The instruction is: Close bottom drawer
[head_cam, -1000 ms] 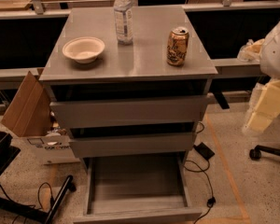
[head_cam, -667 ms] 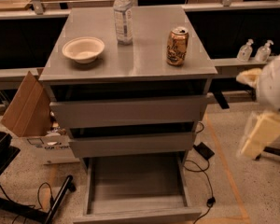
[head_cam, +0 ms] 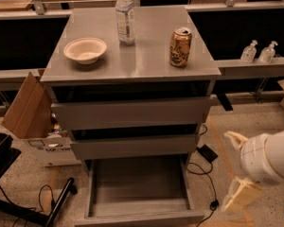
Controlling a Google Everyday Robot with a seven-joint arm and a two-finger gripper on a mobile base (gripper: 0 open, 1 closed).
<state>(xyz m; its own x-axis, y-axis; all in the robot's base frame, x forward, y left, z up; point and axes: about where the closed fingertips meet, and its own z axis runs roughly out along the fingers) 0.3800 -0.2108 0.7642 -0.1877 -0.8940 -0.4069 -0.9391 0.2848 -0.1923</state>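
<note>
The grey cabinet has three drawers. The bottom drawer is pulled far out toward me, and its shallow grey tray shows empty. The middle drawer and top drawer each stick out a little. My gripper hangs low at the right, at the height of the bottom drawer and apart from its right side. Its cream fingers stand apart and hold nothing.
On the cabinet top stand a bowl, a water bottle and a gold can. A cardboard box leans at the left. Cables and a power brick lie on the floor at the right. A black chair base is at the lower left.
My arm has come down from beside the top drawers to beside the bottom drawer and moved slightly left. The drawers and the things on the cabinet top have not moved.
</note>
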